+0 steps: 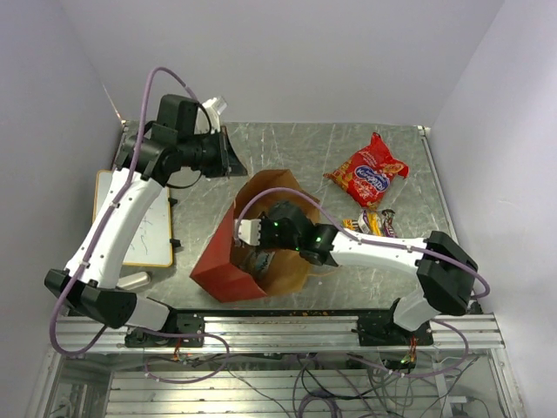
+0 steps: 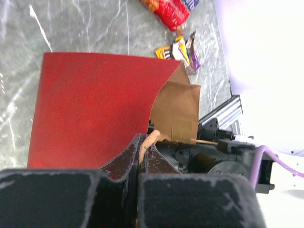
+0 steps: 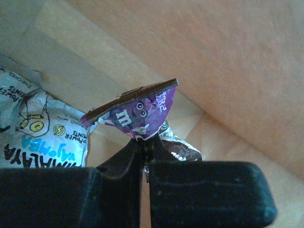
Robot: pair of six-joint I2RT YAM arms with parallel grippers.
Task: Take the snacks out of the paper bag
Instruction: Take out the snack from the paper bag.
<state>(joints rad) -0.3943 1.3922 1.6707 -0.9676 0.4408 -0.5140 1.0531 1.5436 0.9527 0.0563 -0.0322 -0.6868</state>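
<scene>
Red paper bag (image 1: 216, 268): standing on the bench (image 1: 296, 144), mouth open, brown inside showing.
Left tool (image 2: 143, 151): fingers together, pinching the bag's twisted handle (image 2: 151, 140).
Right tool (image 3: 144, 148): inside the bag, clamped on the lower edge of the purple packet (image 3: 137, 111).
Pale packet (image 3: 40, 137): blue print, inside the bag, just beside the purple one.
Chip bag (image 1: 367, 174): red, out on the bench, right of the paper bag.
Small packets (image 1: 374, 222): clustered on the bench near the chip bag.

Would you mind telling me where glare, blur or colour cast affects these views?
Top external: even light, sharp, sheen on the table. Left wrist: right side blown out white, left gripper blurred up close. Right wrist: warm orange cast inside the paper bag, purple packet sharp.
</scene>
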